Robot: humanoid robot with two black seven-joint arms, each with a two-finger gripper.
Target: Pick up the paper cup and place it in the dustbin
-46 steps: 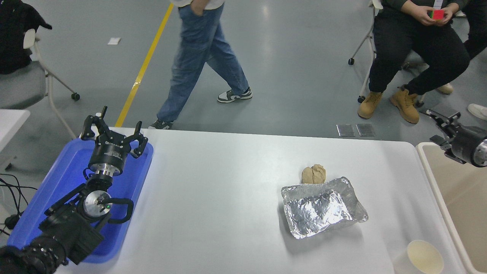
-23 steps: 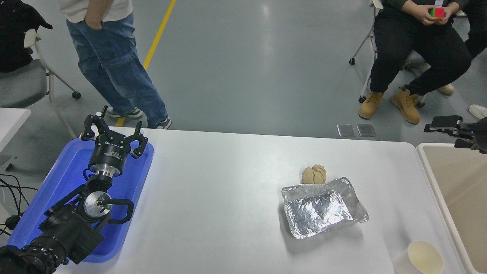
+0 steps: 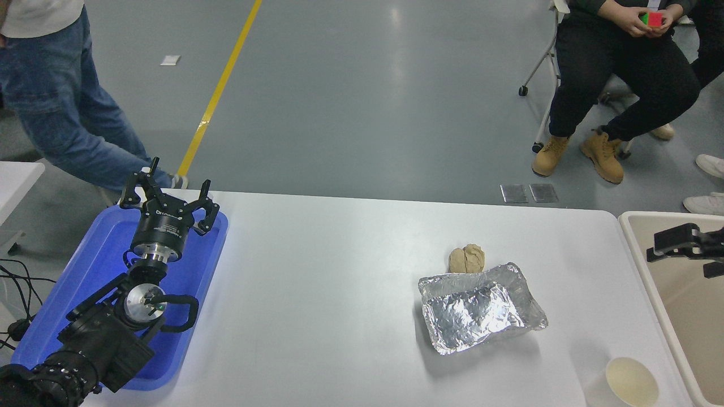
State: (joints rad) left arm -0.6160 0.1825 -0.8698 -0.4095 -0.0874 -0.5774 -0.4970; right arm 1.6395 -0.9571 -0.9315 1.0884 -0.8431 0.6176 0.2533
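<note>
Black against the beige bin, the right gripper (image 3: pixel 693 250) is poking in from the three-o'clock edge, nearer than it was half a second ago and a full second ago, when it was hanging farther off, beyond the table's far right corner; only two dark finger tips are showing, with a gap between them, so I cannot tell how wide the claw is standing. It is hovering over the dustbin (image 3: pixel 632 249), empty, which I am reading as the arm moving level and swinging round toward its pick, the grasp not yet begun. Outward from it, the paper cup (image 3: pixel 632 381) is standing upright and untouched at about five o'clock on the white table (image 3: pixel 339 271), near the bin's rim, well apart from the claw. Toward the centre the foil tray (image 3: pixel 481 308) is lying with the tan paper ball (image 3: pixel 466 259) just behind it, neither having shifted. At eight o'clock the left gripper (image 3: pixel 168 198) is parked, fingers spread, above the blue tray (image 3: pixel 79 294). White lettering is showing on its collar, too small to read. A person in jeans (image 3: pixel 51 113) is walking off at ten o'clock.
</note>
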